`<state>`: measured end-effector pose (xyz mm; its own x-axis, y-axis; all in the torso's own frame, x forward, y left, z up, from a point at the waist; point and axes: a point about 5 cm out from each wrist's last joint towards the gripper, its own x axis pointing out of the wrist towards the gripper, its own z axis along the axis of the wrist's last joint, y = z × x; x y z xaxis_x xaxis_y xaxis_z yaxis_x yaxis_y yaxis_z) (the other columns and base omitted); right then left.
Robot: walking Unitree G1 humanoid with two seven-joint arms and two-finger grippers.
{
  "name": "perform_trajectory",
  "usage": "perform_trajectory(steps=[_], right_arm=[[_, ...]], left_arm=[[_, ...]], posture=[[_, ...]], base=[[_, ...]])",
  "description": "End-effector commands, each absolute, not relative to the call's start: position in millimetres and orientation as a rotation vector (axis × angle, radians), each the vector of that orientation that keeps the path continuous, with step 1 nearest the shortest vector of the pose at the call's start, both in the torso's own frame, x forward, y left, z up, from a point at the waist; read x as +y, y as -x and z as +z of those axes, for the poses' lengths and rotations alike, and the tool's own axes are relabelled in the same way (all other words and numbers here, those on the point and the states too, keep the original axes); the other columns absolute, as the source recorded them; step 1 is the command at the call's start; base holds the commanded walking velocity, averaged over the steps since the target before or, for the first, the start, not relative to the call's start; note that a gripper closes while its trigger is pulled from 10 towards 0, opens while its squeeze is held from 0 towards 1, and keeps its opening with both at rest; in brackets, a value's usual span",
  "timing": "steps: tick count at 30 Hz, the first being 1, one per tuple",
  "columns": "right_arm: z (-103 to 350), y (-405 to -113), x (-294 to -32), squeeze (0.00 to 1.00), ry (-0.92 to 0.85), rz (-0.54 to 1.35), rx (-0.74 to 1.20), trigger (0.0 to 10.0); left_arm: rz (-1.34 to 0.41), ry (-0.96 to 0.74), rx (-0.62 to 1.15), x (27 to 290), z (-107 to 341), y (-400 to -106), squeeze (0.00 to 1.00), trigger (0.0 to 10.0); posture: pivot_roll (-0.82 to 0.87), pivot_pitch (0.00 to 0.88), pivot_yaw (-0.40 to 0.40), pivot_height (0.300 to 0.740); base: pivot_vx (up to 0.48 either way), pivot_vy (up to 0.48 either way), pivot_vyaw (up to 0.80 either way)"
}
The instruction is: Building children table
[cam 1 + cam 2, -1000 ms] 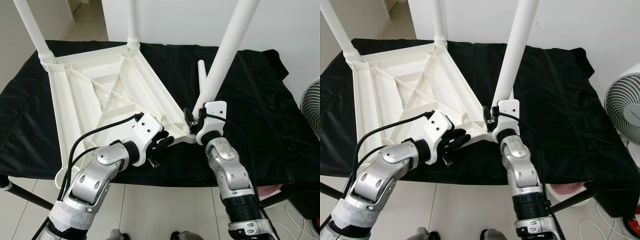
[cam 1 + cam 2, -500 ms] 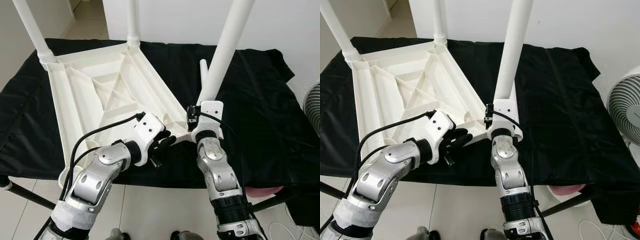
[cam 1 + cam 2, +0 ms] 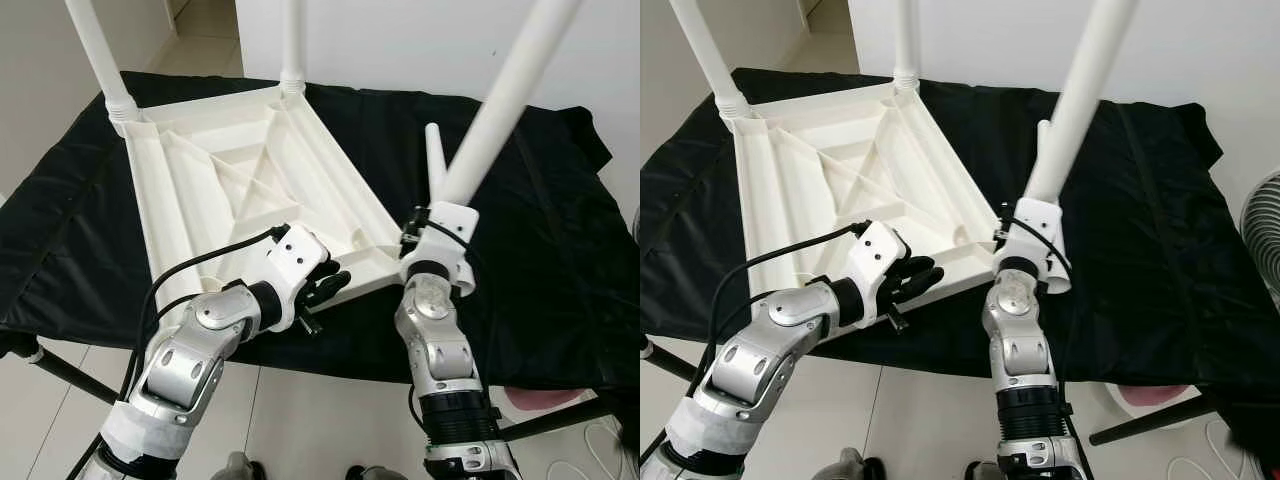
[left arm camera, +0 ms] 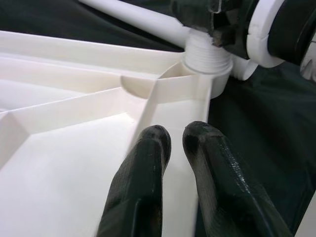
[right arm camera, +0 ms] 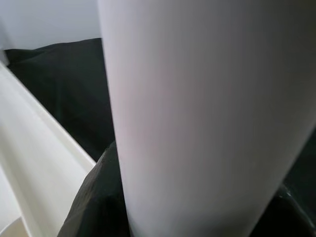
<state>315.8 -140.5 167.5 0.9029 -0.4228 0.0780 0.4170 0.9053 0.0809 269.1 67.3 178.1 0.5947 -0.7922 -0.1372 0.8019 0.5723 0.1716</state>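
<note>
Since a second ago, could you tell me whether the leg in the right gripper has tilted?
Yes. The white leg held by the right gripper now leans further to the robot's right, away from the upright rear leg.

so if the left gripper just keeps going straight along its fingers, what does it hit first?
Likely the corner socket of the upturned white tabletop, where the right gripper holds the table leg. The left gripper hovers above the tabletop's near rim, pointing at that corner. Depth is hard to judge.
</note>
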Motion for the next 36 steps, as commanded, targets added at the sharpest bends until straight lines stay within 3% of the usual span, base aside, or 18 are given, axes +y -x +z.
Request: perform_trajectory(steps=[1,7,16,17,20,21,34,35,36], right_arm=[[151.3,-309.3,-165.4,0.0,-0.033,-0.572,-0.027,10.0],[149.5,-310.0,-165.2,0.0,-0.015,-0.573,-0.022,10.0],[154.4,-319.4,-152.2,0.0,0.01,-0.358,-0.08,10.0],[156.1,-319.8,-153.2,0.17,0.005,-0.339,-0.095,10.0],[157.3,-320.1,-153.9,0.17,0.002,-0.326,-0.104,10.0],[160.6,-320.5,-155.5,1.0,-0.015,-0.298,-0.129,10.0],[168.4,-326.2,-172.4,1.0,0.02,-0.294,-0.168,10.0],[168.3,-327.7,-171.4,0.0,0.02,-0.26,-0.164,10.0],[168.3,-327.7,-171.4,0.0,0.02,-0.26,-0.164,10.0]], left_arm=[[-0.902,-0.233,0.058,67.6,174.6,-269.7,0.0,10.0],[-0.911,-0.235,0.057,66.1,174.5,-269.9,0.0,10.0],[-0.919,-0.238,0.058,64.1,173.1,-269.2,0.0,10.0],[-0.92,-0.239,0.058,63.9,173.0,-269.1,0.0,10.0],[-0.921,-0.239,0.058,63.9,173.0,-269.1,0.0,10.0],[-0.922,-0.239,0.058,63.6,173.0,-269.0,0.0,10.0],[-0.932,-0.235,0.055,60.0,172.6,-268.0,0.0,10.0],[-0.932,-0.235,0.054,59.9,172.7,-268.1,0.0,10.0],[-0.932,-0.235,0.054,59.9,172.7,-268.1,0.0,10.0]], posture=[[-0.08,0.093,0.009,0.74],[-0.08,0.084,0.008,0.74],[-0.08,0.073,0.007,0.74],[-0.08,0.073,0.007,0.74],[-0.08,0.073,0.007,0.74],[-0.08,0.073,0.007,0.74],[-0.09,0.067,0.005,0.74],[-0.09,0.067,0.005,0.74],[-0.09,0.067,0.005,0.74]], base=[[0.0,0.0,0.0],[0.0,0.0,0.0],[0.0,0.0,0.0],[0.0,0.0,0.0],[0.0,0.0,0.0],[0.0,0.0,0.0],[0.0,0.0,0.0],[0.0,0.0,0.0],[0.0,0.0,0.0]])
